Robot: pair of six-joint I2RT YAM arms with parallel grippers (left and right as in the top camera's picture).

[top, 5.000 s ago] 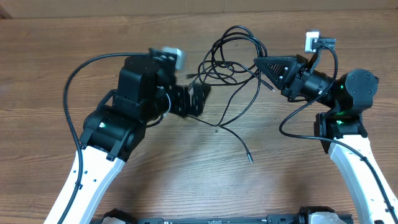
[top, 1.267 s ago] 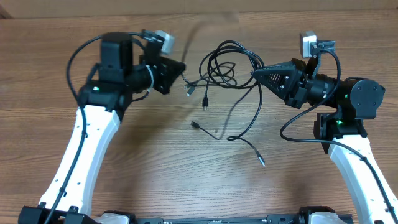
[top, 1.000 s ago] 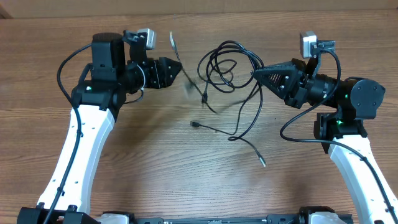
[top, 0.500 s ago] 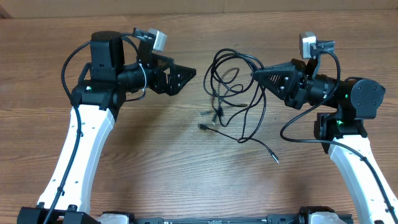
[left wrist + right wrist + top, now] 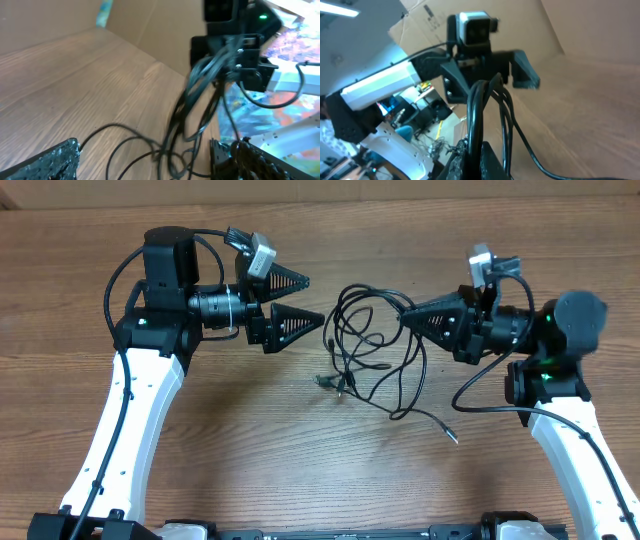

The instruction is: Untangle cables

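I log cables (image 5: 350, 350): unsorted looped tangle pinched in right gripper (image 5: 404, 321); left gripper (image 5: 315, 299) spread, empty, just beside.

Wood-grain table (image 5: 300, 470) filling overhead view; cardboard panel (image 5: 150, 25) standing behind table; ceiling light (image 5: 337, 9) glowing above table.
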